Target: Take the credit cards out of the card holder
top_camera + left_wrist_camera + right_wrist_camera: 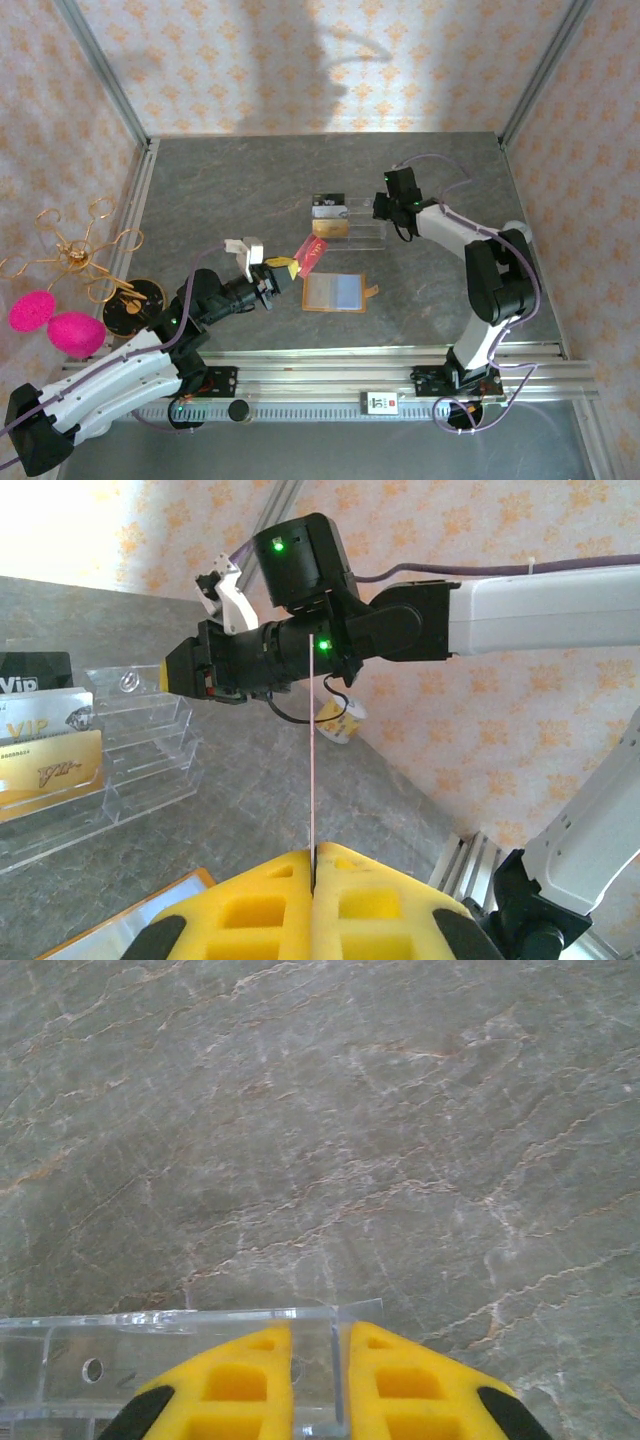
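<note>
The card holder lies open on the table, orange with grey-blue sleeves; its corner shows in the left wrist view. Just left of it and above the table, my left gripper is shut on a red credit card, seen edge-on as a thin line. My right gripper is at the right end of the clear acrylic stand. Its jaws stand narrowly apart on either side of the stand's end wall, with a gap left of the wall.
The stand holds black, silver and gold cards. A gold wire rack, two pink balls and a black disc sit at the left. An aluminium rail runs along the near edge.
</note>
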